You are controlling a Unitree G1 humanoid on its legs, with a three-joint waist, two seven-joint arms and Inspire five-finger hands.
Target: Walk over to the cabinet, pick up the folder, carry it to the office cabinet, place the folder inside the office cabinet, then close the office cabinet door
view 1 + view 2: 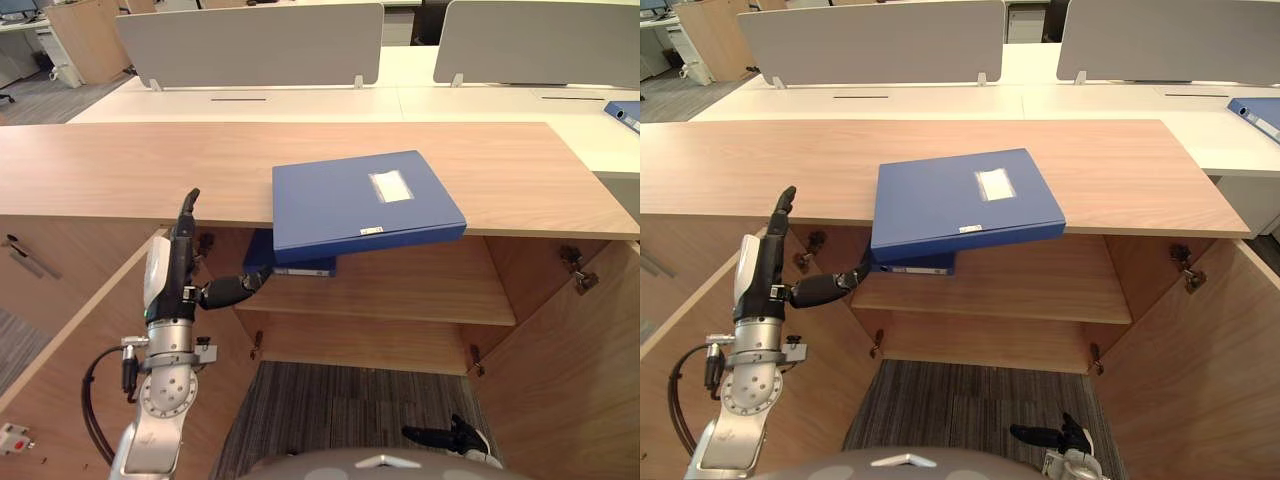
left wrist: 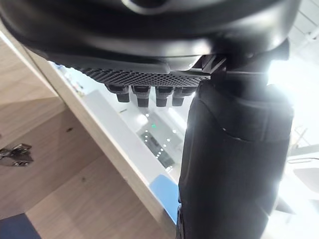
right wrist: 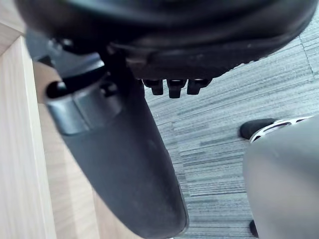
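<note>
A blue folder with a white label lies flat on the wooden cabinet top, its front edge overhanging the open compartment. A second blue folder lies on the inner shelf just under it. My left hand is raised in front of the cabinet's left part, open. Its fingers point forward and slightly up at the top's front edge, and its thumb reaches towards the lower folder. It holds nothing. A corner of the upper folder shows past the thumb in the left wrist view. My right hand hangs open low above the carpet.
Both cabinet doors stand open, the left door and the right door flanking the opening. Behind the cabinet are white desks with grey dividers. Another blue folder lies on the desk at far right. Grey carpet lies below.
</note>
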